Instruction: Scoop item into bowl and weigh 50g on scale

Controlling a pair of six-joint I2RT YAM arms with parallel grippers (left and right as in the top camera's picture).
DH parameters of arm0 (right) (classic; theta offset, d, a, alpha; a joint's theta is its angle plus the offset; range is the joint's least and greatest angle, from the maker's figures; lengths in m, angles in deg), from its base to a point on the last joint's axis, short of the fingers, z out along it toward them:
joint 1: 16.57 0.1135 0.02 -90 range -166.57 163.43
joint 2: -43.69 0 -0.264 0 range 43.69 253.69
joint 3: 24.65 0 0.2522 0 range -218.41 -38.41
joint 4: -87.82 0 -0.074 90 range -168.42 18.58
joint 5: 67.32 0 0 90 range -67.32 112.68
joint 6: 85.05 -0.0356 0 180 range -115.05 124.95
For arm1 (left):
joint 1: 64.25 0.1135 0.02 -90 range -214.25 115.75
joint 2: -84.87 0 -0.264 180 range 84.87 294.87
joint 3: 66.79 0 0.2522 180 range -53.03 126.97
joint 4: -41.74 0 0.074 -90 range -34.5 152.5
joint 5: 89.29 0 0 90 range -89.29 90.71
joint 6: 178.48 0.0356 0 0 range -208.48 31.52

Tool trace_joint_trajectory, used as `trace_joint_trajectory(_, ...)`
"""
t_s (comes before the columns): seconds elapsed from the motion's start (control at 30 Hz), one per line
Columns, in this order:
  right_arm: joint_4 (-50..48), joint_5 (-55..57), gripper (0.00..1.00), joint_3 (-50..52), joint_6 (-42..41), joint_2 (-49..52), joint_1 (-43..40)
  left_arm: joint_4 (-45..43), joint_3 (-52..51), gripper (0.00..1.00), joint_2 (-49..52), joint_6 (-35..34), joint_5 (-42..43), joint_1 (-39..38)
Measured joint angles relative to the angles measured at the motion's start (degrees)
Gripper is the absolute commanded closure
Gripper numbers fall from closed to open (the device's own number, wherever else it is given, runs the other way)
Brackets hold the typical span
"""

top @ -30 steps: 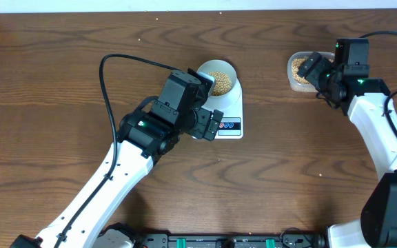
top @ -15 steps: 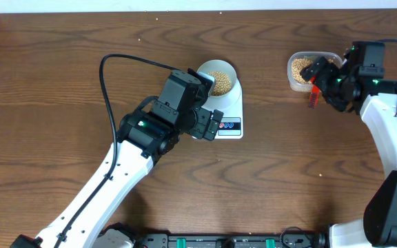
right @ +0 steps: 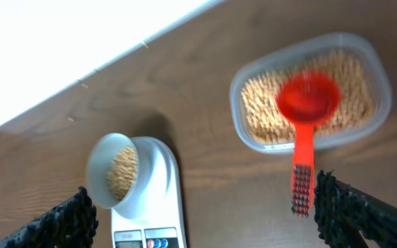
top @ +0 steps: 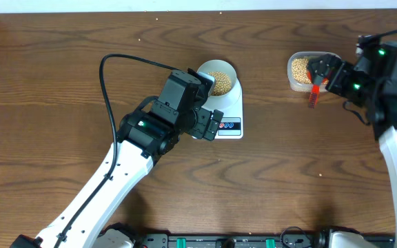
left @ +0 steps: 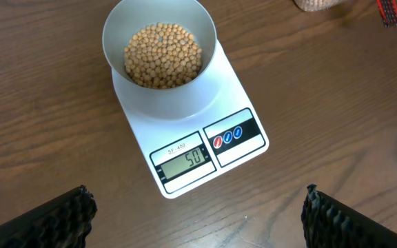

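Observation:
The pale bowl [left: 160, 55] holds tan beans [left: 163, 55] and stands on the white scale [left: 198, 148], whose display reads 50. The bowl also shows in the overhead view [top: 219, 79] and in the right wrist view [right: 119, 172], as does the scale [top: 231, 110] [right: 160, 213]. My left gripper [left: 195, 213] is open and empty, above the left side of the scale. My right gripper [right: 205, 220] is open and empty, above a clear container [right: 309, 93] of beans. A red scoop [right: 303, 131] rests in that container, handle hanging over its near rim.
The clear container [top: 302, 72] sits at the back right of the brown wooden table [top: 60, 83], with the red scoop handle [top: 313, 95] sticking out toward the front. The table's far edge runs along the top of the overhead view.
My right gripper has let go of the red scoop, leaving it in the clear container, and has drawn back upward. The left arm has not moved.

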Motion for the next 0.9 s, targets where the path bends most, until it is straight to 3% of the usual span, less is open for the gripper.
trace_joint_trajectory(0.33,5.5,-0.2,0.01,0.0,2.7,-12.2,0.0,0.0,0.0,0.02,0.0,0.0,0.0,0.0)
trace_joint_trajectory(0.9,0.9,2.6,0.01,0.0,4.7,-21.9,0.0,0.0,0.0,0.02,0.0,0.0,0.0,0.0)
